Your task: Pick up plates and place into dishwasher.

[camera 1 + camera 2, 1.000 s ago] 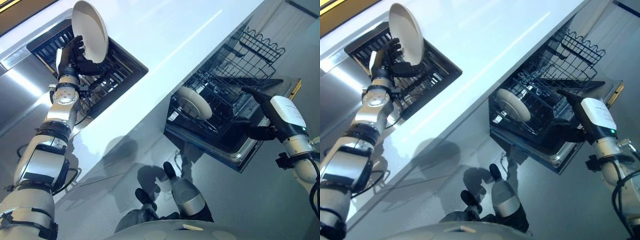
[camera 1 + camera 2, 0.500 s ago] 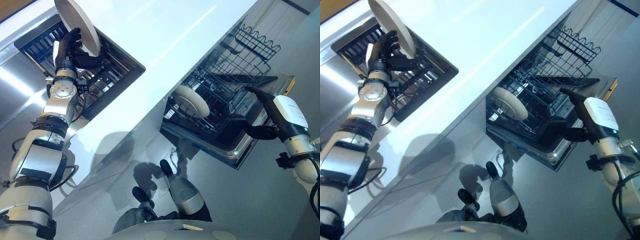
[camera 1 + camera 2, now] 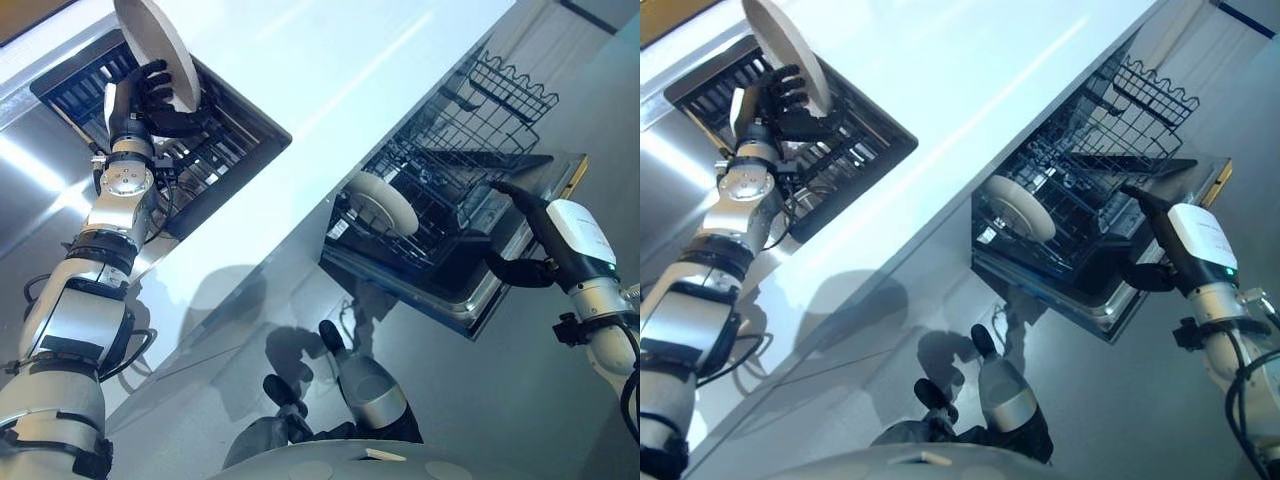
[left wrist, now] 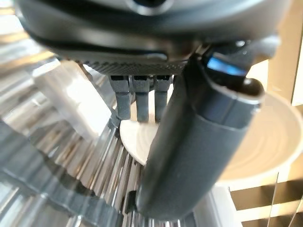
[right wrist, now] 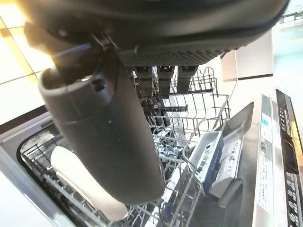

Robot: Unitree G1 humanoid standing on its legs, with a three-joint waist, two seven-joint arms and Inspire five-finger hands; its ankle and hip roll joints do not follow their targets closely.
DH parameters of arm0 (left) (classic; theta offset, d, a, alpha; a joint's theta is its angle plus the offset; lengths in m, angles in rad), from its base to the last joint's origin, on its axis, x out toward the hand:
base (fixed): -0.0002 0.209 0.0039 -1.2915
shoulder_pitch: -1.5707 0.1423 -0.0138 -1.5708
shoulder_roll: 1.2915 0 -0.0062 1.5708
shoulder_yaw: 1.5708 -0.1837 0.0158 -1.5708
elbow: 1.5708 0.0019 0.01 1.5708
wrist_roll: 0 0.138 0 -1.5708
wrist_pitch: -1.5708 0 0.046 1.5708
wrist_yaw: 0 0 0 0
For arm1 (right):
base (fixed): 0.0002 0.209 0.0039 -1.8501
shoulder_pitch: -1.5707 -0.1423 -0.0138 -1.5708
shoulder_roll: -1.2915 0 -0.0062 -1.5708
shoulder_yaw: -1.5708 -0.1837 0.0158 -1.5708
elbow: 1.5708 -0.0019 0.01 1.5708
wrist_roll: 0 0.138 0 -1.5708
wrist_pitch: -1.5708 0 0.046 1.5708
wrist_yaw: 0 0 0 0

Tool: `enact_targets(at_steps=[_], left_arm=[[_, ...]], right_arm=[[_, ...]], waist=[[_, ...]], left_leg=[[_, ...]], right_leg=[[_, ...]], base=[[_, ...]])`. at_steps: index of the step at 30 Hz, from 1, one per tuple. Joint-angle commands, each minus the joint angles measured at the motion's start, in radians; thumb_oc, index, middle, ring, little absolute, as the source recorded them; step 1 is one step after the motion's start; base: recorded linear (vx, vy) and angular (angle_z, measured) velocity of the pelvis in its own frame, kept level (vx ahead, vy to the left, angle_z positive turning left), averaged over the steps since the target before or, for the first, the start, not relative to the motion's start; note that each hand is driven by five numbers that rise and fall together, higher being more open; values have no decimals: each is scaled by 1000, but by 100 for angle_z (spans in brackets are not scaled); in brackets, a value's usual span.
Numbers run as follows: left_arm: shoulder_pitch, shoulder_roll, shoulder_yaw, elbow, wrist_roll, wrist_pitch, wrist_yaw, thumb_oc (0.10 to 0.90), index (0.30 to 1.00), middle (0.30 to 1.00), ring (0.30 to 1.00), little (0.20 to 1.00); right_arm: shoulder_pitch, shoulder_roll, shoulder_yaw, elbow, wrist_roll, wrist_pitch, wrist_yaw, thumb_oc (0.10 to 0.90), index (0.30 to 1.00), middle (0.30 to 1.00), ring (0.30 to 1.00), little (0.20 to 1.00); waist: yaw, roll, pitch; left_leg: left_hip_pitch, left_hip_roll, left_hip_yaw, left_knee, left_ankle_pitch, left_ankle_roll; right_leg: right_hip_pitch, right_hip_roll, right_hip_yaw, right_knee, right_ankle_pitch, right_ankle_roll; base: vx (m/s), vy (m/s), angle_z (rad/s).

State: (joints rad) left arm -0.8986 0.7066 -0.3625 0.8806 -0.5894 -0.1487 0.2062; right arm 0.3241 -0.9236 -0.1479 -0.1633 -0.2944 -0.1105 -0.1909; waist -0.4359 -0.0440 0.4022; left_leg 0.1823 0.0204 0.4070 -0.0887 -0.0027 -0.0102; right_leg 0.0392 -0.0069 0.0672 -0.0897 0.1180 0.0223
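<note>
1. At 10 o'clock of the head view, the left robot hand (image 3: 143, 92) was raised over the dark slatted rack (image 3: 215, 150) sunk in the white table (image 3: 300, 60), fingers and thumb curled round the lower edge of a white plate (image 3: 155, 50).
2. Plate stood nearly on edge, tilted, in the rack; the left wrist view showed its pale rim (image 4: 137, 142) past the fingers (image 4: 137, 97), with the thumb across the front.
3. At 3 o'clock, the open dishwasher (image 3: 470, 300) had its wire basket (image 3: 450, 190) pulled out over the lowered door.
4. Second white plate (image 3: 383, 203) stood upright in that basket, at its end nearest the table.
5. At 4 o'clock, the right robot hand (image 3: 545, 235) hung just beside the door's outer edge, fingers stretched toward the basket, thumb (image 3: 515, 270) apart from them, holding nothing.
6. Right wrist view: fingers (image 5: 161, 78) straight, basket wires and the racked plate beyond them.
</note>
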Motion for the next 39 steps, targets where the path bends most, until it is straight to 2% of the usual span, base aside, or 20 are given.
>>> enact_targets(at_steps=[1, 7, 16, 25, 34, 35, 37, 39], left_arm=[[-54, 67, 12, -36, -6, -74, -13, 100, 300, 300, 300, 200], [-17, 64, 37, -32, -3, -74, -25, 100, 300, 300, 300, 200], [50, 81, 90, -40, 24, -79, -23, 100, 300, 300, 300, 200], [82, 142, 127, -35, 70, -102, -44, 100, 300, 300, 300, 200], [157, 192, 170, -89, 85, -154, -114, 100, 300, 300, 300, 200], [181, 193, 183, -109, 92, -163, -117, 100, 300, 300, 300, 200], [198, 191, 192, -121, 96, -167, -120, 100, 300, 300, 300, 200], [216, 193, 204, -129, 91, -171, -127, 100, 300, 300, 300, 200]], right_arm=[[-17, 4, -101, -66, 10, -55, -61, 800, 900, 900, 900, 900], [2, 11, -106, -78, -2, -46, -45, 800, 900, 900, 900, 900], [53, 25, -140, -87, -22, -77, -26, 800, 900, 900, 900, 900], [84, 23, -178, -105, -17, -83, 6, 800, 900, 900, 900, 900], [109, 18, -238, -106, 2, -134, 20, 800, 900, 900, 900, 900], [113, 20, -246, -108, 6, -145, 21, 800, 900, 900, 900, 900], [113, 21, -250, -104, 5, -153, 21, 800, 900, 900, 900, 900], [114, 17, -256, -102, 10, -161, 23, 800, 900, 900, 900, 900]], waist=[[3, -38, -100], [7, -32, -120], [13, -24, -154], [21, -8, -181], [30, 18, -195], [33, 13, -197], [35, 26, -202], [38, 21, -204]], left_leg=[[-100, 14, -3, 179, -99, 33], [-77, 9, -6, 171, -95, 31], [-39, -3, -13, 155, -86, 29], [-5, -16, -28, 129, -73, 24], [15, -24, -39, 107, -61, 14], [7, -23, -26, 105, -36, 12], [18, -25, -42, 97, -55, 9], [7, -24, -30, 98, -32, 8]], right_leg=[[-68, 28, -1, 92, -59, 146], [-50, 27, -2, 87, -56, 149], [-18, 27, 1, 78, -52, 150], [2, 24, -1, 69, -45, 150], [15, 21, -8, 62, -48, 145], [6, 21, -7, 64, -30, 136], [17, 21, -9, 58, -49, 142], [7, 21, -8, 61, -32, 133]], base=[[44, 14, 0], [41, 26, 2], [37, 38, 0], [14, 41, 6], [-40, 60, 2], [-45, 68, 3], [-40, 63, 9], [-112, 12, 11]])
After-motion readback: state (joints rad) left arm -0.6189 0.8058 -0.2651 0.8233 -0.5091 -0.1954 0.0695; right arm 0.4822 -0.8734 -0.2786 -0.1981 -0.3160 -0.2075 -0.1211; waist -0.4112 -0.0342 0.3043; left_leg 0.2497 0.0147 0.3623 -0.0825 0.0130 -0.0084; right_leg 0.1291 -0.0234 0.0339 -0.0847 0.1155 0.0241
